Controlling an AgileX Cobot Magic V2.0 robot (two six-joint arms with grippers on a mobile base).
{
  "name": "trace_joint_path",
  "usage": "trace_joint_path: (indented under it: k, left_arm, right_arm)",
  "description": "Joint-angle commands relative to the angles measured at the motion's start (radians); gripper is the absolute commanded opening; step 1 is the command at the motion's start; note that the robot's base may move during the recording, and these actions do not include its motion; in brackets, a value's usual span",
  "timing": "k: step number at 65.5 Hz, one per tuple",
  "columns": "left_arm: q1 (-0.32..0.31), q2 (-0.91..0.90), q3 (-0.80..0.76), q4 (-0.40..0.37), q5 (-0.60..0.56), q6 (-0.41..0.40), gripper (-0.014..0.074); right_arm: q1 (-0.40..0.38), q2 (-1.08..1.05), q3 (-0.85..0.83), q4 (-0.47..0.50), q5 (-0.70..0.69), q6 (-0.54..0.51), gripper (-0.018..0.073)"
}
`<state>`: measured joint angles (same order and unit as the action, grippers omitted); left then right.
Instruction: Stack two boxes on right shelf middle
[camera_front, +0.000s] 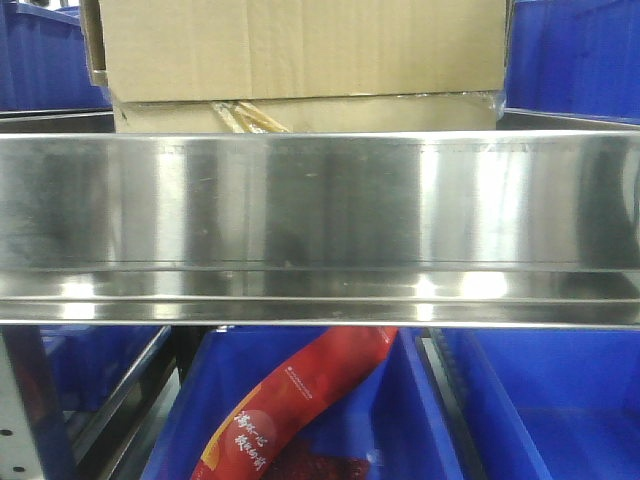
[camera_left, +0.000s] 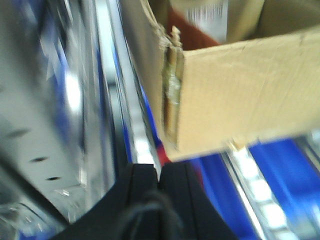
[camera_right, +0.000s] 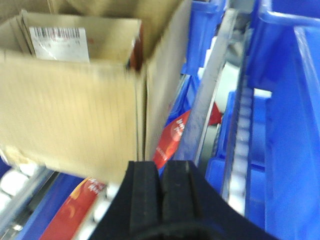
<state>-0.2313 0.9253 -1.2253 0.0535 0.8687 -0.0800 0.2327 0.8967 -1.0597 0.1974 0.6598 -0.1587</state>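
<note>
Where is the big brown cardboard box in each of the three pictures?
Front view: the big brown box fills the top middle, sitting on a flatter box behind the steel shelf rail.
Left wrist view: one cardboard box is at upper right, above the shut left gripper; which box, I cannot tell.
Right wrist view: a cardboard box fills the left half, beside the shut right gripper; again unclear which.
Shared landmark: the blue bins.

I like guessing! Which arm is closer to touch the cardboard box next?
Probably left, though both views are blurry. The left gripper, shut, points straight at the taped corner of the cardboard box. The right gripper, also shut, has the box more off to its side.
</note>
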Motion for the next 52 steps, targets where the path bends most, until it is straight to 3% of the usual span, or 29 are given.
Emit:
trace_joint_path:
  k: [1,17,30,52]
  left_arm:
    - [0.003,-0.121,0.155,0.021,-0.167,-0.002,-0.0111]
    - [0.003,-0.422,0.519,0.067,-0.403,-0.002,-0.0111]
    - [0.003,-0.597,0.727,0.085,-0.556,-0.002,-0.0111]
    - [0.003,-0.688,0.774,0.085,-0.574,-0.002,-0.0111]
  right_arm:
    - [-0.002,-0.09,0.126,-0.015,-0.124,-0.017,-0.0153]
    - [-0.002,-0.316,0.42,-0.034,-0.33,-0.055,-0.0153]
    - [-0.002,-0.419,0.527,-0.043,-0.376,-0.065,-0.0153]
    - [-0.002,-0.424,0.533,-0.043,-0.376,-0.065,-0.0153]
